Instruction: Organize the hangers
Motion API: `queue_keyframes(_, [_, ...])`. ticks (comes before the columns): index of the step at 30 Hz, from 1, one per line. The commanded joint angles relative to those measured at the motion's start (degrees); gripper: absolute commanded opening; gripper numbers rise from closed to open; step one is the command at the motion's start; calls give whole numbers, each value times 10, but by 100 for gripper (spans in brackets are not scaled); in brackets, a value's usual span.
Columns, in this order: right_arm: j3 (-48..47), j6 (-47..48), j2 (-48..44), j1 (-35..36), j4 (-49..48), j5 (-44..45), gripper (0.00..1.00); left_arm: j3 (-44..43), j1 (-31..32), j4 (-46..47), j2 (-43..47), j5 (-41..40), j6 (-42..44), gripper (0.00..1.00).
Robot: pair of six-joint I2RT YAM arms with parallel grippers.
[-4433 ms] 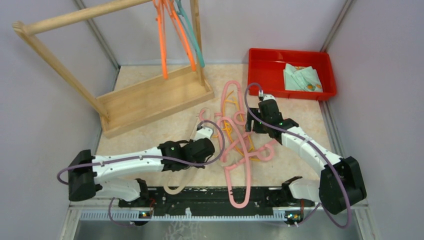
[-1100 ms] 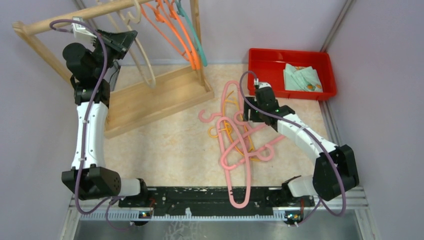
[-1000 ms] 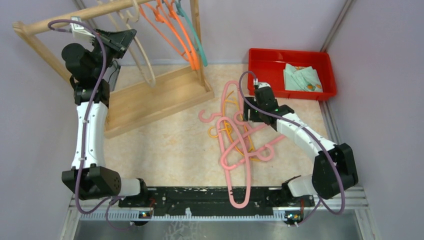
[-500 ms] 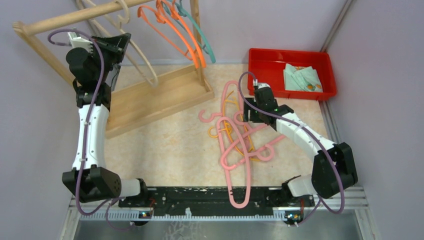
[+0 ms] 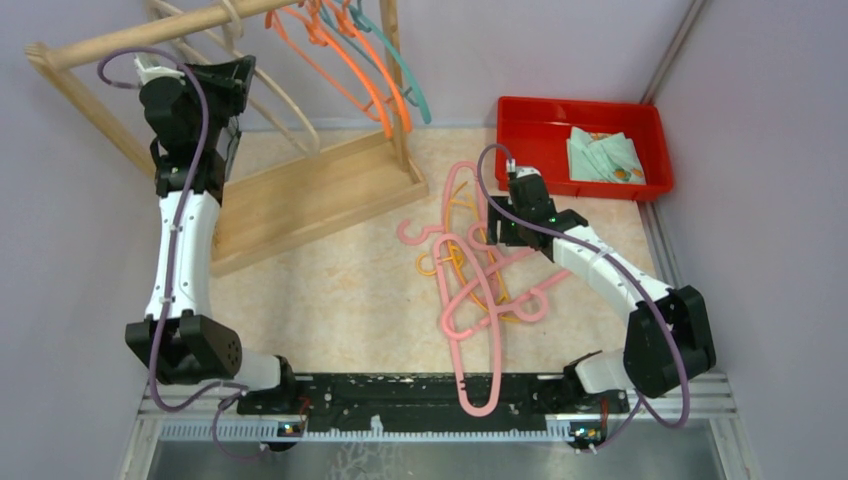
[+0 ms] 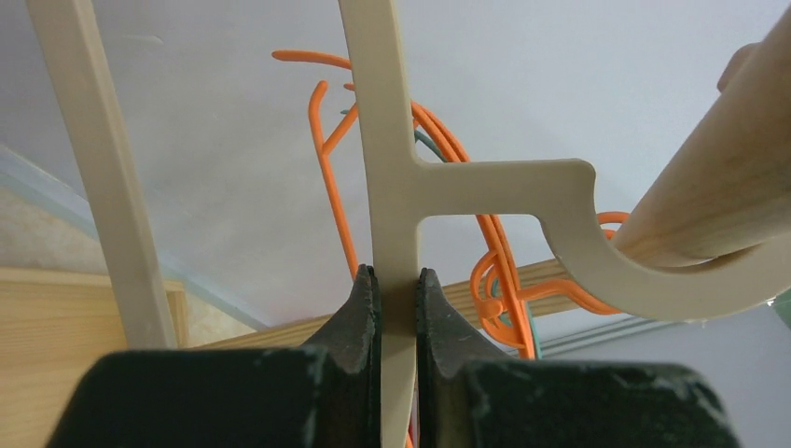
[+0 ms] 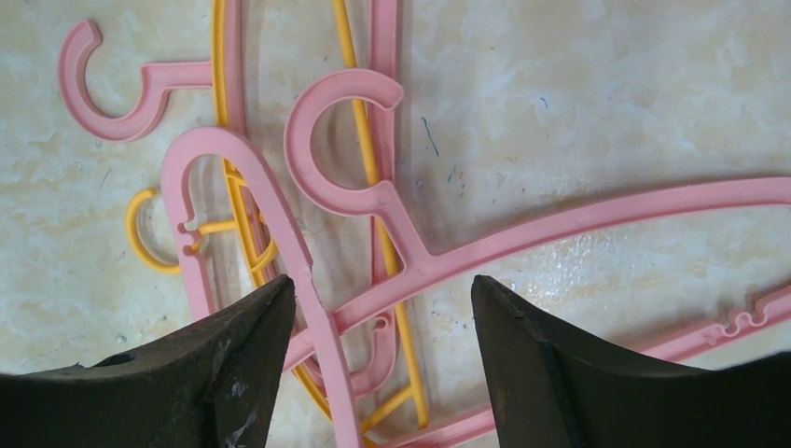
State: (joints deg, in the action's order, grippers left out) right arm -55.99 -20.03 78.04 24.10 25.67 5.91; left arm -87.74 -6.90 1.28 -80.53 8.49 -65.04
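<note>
Pinching the beige hanger (image 6: 387, 140) by its shoulder bar, my left gripper (image 6: 396, 285) is clamped just below the hook, which curls round the wooden pole (image 6: 718, 182) at the upper left of the overhead view. My right gripper (image 7: 382, 285) hangs spread wide over the pink hangers (image 7: 560, 227), tangled mid-table with a yellow hanger (image 7: 357, 112). I judge them light, stiff and slick. I'd take a pink one at the neck and expect snags.
</note>
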Motion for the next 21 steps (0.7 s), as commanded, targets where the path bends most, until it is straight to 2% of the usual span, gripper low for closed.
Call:
queue_keyframes(1, [-13,2,-20,-5,-7,3,70,-52,37,-40,-42,-49,49,0])
queue_keyframes(6, [-18,3,-22,-5,-1,8,70,-73,96,-48,-91,-54,97,1])
queue_keyframes(9, [-15,3,-27,-5,1,12,70,-66,124,-45,-95,-61,121,9])
queue_keyframes(16, [-4,3,-32,-5,-1,12,70,-81,147,-38,-85,-5,184,37])
queue_keyframes(21, [-10,4,-24,-5,-9,7,72,-90,148,-54,-59,47,227,63])
